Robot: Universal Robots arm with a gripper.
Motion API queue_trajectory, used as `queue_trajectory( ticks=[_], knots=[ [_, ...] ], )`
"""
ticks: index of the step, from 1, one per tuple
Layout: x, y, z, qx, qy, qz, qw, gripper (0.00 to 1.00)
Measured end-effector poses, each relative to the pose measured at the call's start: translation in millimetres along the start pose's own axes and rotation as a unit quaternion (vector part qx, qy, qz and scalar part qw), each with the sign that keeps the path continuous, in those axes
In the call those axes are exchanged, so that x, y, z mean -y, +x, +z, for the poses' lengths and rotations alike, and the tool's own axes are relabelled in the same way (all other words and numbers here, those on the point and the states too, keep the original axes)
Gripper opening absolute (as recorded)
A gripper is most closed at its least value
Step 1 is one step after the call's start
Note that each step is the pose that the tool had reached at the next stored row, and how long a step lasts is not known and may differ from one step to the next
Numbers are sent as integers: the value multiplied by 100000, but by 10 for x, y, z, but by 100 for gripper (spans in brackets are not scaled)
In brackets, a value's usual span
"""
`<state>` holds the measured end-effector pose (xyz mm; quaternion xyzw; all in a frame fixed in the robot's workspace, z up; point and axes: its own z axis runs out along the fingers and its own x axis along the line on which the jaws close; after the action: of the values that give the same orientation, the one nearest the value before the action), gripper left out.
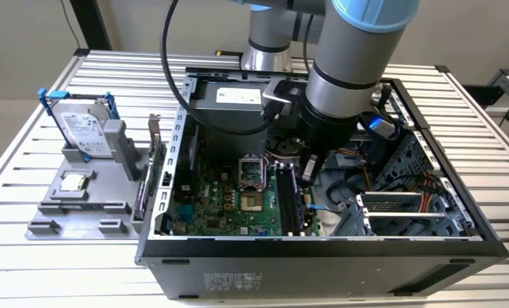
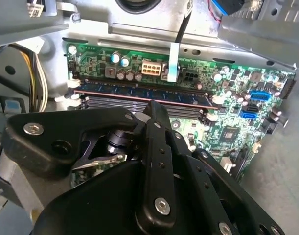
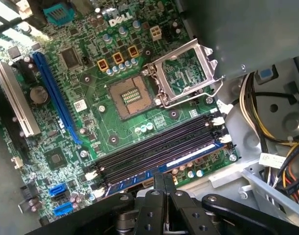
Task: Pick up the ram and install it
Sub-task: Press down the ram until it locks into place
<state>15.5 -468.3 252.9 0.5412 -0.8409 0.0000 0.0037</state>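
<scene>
My claw (image 1: pixel 308 168) hangs inside the open computer case (image 1: pixel 323 247), low over the black slots (image 3: pixel 154 152) on the green motherboard (image 3: pixel 90 112); its fingers are pressed together. The ram (image 2: pixel 144 94), a thin dark bluish stick, lies along the outermost slot, just beyond my black linkage. Near the slots the square processor socket (image 3: pixel 130 96) lies bare, its metal frame tipped up. Outside the case, a grey tray (image 1: pixel 74 202) holds an upright silver hard drive (image 1: pixel 85 131) and a small square chip (image 1: pixel 72 184).
</scene>
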Motion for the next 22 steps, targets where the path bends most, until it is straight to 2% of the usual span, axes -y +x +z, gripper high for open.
queue_trajectory(
  ticks=[5,10,17,22],
  knots=[
    [0,0,0,-6,10,-1702,99986,0],
    [0,0,0,-13,23,-3567,99936,0],
    [-2,0,1,-20,36,-6008,99819,0],
    [-9,2,1,-29,49,-7731,99701,0]
  ],
)
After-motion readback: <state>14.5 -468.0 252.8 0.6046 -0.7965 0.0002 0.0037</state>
